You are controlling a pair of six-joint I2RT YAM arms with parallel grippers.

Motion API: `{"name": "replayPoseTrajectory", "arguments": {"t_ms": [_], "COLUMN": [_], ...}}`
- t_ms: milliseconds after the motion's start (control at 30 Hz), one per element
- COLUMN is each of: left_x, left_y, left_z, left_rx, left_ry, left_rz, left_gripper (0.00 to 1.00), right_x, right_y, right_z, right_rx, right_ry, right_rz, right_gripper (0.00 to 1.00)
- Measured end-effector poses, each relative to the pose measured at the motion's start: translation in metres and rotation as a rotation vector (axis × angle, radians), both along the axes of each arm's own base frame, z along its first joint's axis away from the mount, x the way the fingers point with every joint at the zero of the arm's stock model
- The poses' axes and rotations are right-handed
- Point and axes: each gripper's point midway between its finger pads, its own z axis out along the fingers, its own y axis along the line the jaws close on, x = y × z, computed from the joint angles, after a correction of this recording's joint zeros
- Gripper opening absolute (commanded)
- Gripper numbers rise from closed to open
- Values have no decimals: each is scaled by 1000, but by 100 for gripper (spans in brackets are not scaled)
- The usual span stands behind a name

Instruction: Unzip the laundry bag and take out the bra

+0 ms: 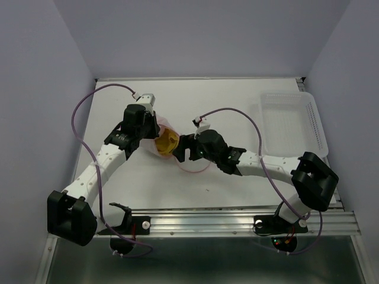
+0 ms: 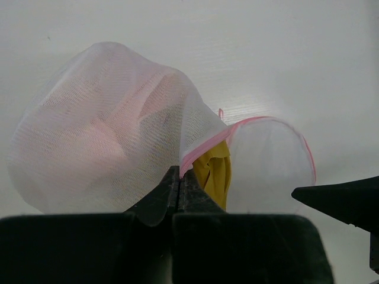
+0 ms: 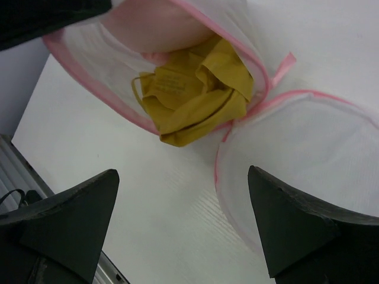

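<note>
Left wrist view shows the left jaws pressed together, pinching the pink trim [image 2: 195,155] of the laundry bag [image 2: 100,148] right at their tips. Just past that pinch, the mesh body of the bag billows up and away to the left of the jaws. The yellow bra [image 2: 216,174] hangs in the opening immediately to their right. Beyond the bra, the bag's round mesh flap [image 2: 266,165] lies open on the white counter [image 2: 308,65]. One dark tip of the right jaws pokes in low at the right edge, apart from the flap.

From the right wrist, the right jaws stand wide apart and hold nothing, with bare counter between them. The flap lies just ahead of the right-hand tip and partly behind it. Ahead of the gap, the unzipped mouth of the bag faces these jaws, and the crumpled bra sits half out over its pink rim. A pink ribbon tab [image 3: 283,66] sticks out where the mouth and flap meet. The dark bulk of the left arm [image 3: 47,15] crosses the far upper left corner.

Seen from above, both sets of jaws meet at the bag near the middle of the counter, the left ones on its far-left side and the right ones on its near-right side. Well beyond the right jaws, a clear plastic tray [image 1: 290,121] rests near the counter's far right corner.
</note>
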Motion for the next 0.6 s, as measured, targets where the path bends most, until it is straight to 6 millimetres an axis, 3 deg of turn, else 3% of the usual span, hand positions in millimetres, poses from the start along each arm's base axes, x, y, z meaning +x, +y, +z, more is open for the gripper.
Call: {"name": "replayPoseTrajectory", "arguments": {"t_ms": [100,267,600], "left_x": [0,-2,-4], "left_y": [-2,-7,-9], "left_z": [-2,-5,-11], "left_rx": [-8,-23,-32], "left_ry": [9,26,45], "left_rz": [-5,-22,-29], "left_gripper": [0,0,0], "right_x": [-3,2,31], "right_y": [-6,-1,32], "right_z": [-16,-19,-35], "right_rx": [7,63,121], "right_ry": [55,90,173], "right_rz": [-34,-81,-175], "right_gripper": [100,100,99]}}
